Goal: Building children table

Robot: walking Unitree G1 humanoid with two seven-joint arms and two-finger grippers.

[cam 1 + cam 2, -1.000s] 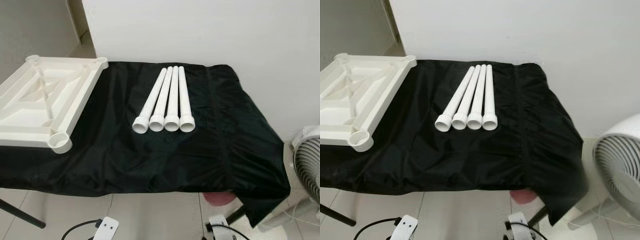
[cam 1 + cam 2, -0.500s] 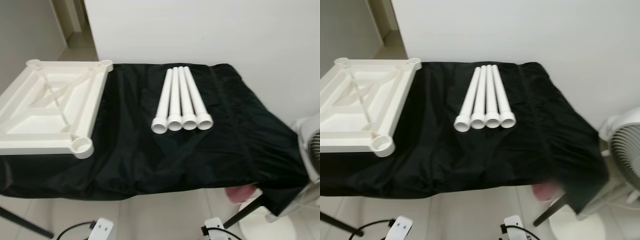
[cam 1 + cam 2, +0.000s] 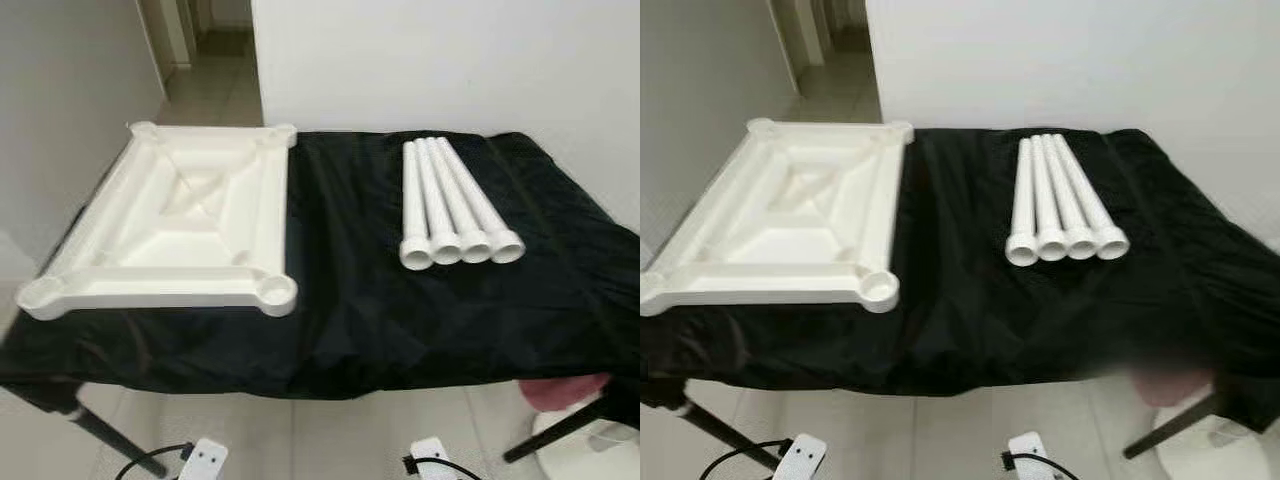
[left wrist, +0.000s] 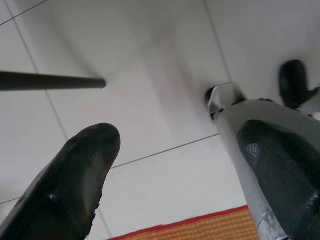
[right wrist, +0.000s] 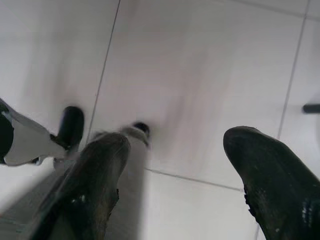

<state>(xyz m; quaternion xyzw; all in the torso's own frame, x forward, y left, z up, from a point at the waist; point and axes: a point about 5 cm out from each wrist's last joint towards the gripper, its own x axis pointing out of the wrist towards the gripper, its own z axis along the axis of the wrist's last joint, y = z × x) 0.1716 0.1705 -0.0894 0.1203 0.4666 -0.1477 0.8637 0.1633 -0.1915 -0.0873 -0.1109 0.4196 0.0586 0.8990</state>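
Observation:
A white plastic children's table top (image 3: 175, 225) lies upside down on the left of a black-draped table (image 3: 340, 310), a round leg socket at each corner. To its right, several white tube legs (image 3: 448, 205) lie side by side with their wide open ends toward me. My left gripper (image 4: 175, 185) hangs open over the tiled floor, with nothing between its fingers. My right gripper (image 5: 175, 185) is also open and empty above the floor tiles.
A white wall stands behind the table, with a doorway and corridor (image 3: 205, 50) at the back left. A black table leg (image 3: 100, 435) slants down at the front left. A pink object (image 3: 560, 392) sits under the right front edge. Parts of my arms show at the bottom.
The camera has swung left: the table top and legs now sit further right in the picture, the fan has left view, and the corridor has appeared. The things themselves have not moved.

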